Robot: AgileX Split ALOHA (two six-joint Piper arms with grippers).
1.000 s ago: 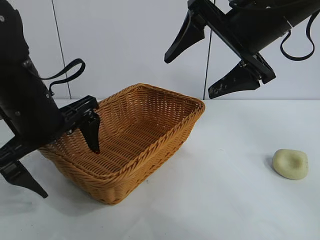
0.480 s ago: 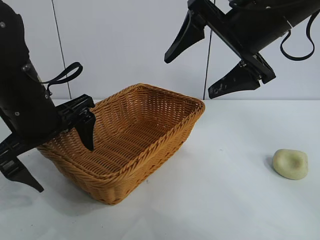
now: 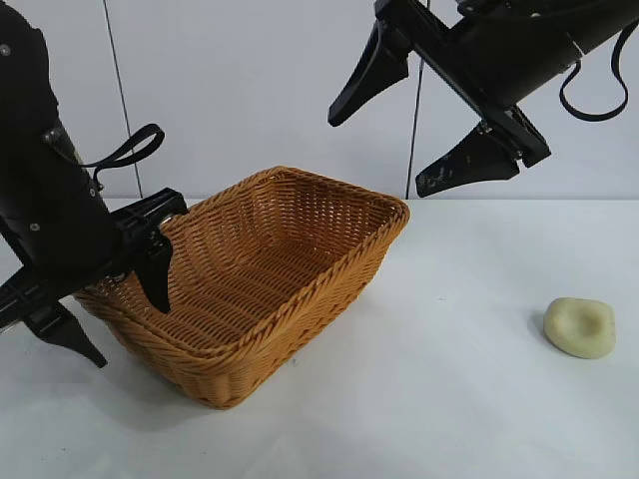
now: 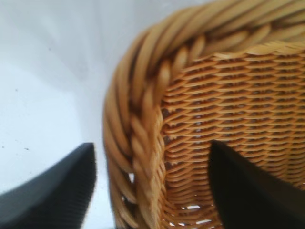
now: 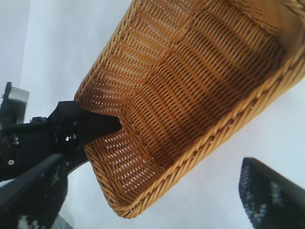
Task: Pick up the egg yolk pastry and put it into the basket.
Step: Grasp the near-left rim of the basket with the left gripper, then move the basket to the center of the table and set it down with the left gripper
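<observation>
at the left end of the white surface (image 3: 419, 399), the left hand (image 3: 112, 309) points down over the basket (image 3: 290, 249), one finger inside the wicker and one outside, straddling the braided rim but not visibly pinching it. high to the right of the basket hangs the right hand (image 3: 424, 120), spread wide and holding nothing. far right, the egg yolk pastry (image 3: 580, 327) sits alone on the surface, well apart from basket and both hands.
</observation>
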